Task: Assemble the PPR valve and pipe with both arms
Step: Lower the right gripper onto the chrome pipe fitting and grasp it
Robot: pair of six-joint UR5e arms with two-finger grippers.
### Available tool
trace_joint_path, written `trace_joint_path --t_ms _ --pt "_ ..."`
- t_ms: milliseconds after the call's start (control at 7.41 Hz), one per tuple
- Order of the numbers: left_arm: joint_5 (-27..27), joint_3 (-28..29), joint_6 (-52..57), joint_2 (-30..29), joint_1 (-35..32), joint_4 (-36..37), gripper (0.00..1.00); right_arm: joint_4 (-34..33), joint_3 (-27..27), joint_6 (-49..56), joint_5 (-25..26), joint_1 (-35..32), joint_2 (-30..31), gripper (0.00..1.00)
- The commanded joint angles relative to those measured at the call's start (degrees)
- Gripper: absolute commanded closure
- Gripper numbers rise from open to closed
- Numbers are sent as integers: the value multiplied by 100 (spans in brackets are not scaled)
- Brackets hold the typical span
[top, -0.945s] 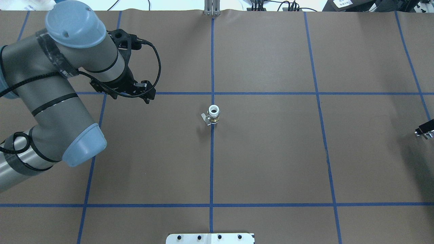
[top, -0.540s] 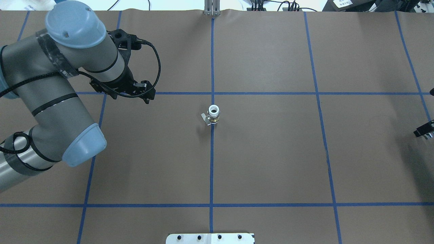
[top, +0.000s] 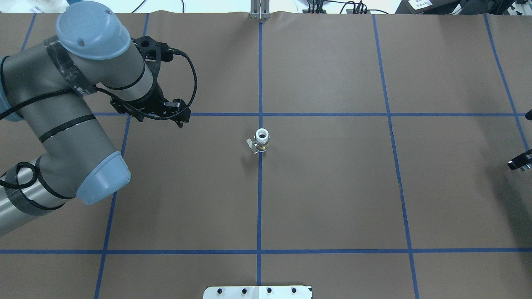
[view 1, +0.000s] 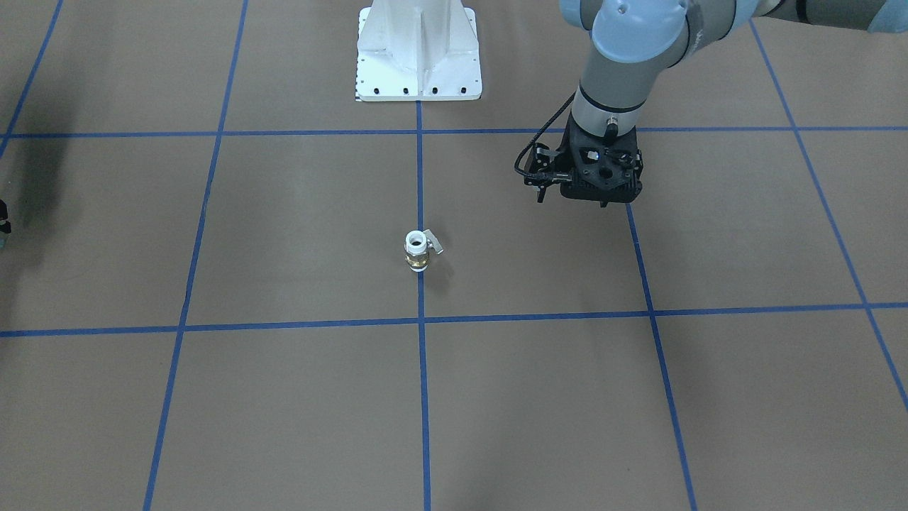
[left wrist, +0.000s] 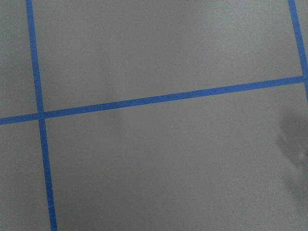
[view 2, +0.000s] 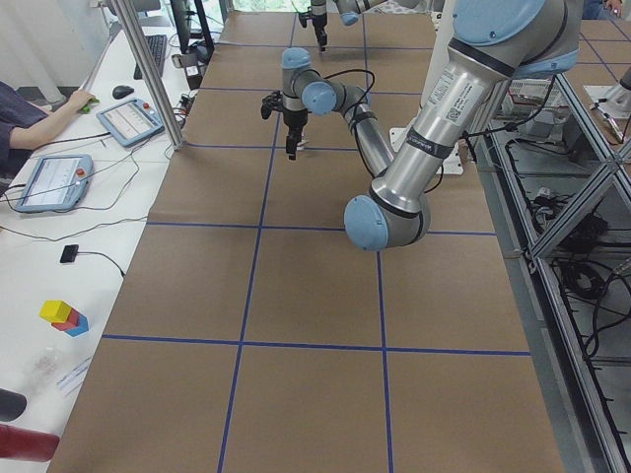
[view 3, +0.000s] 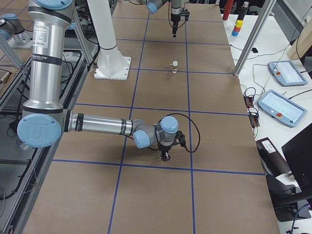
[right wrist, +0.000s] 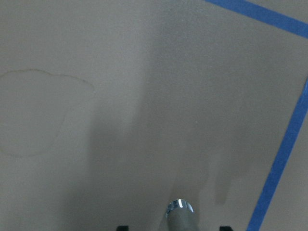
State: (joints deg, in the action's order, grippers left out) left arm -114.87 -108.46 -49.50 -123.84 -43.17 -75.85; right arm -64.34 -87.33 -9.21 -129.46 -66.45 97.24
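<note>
Centre frame: PPR valve (top: 261,141), standing upright. Upper left: left gripper (top: 179,112), jaws apart, empty. Right edge: right gripper (top: 520,163), closing on pipe (right wrist: 179,215).

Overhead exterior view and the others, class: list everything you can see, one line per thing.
PPR valve: one, brass with white collar, upright at table centre.
Table cover: one, brown with blue tape grid.
Pedestal: one, white, at the robot's table edge.
Tablets: two, grey-blue, on the side bench.
Silvery stub: one, low in the right wrist view; identity unclear.
Left gripper: one, black, apart from the valve.
Right gripper: one, black, on the table's right side.
</note>
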Motion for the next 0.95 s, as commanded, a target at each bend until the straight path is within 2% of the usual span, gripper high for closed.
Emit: trace_joint_path --t_ms 0,810 --pt "-9 0 -7 0 2 0 0 0 14 -2 0 1 -4 50" --pt "0 26 -16 -9 10 0 0 -18 40 209 -9 1 -21 51"
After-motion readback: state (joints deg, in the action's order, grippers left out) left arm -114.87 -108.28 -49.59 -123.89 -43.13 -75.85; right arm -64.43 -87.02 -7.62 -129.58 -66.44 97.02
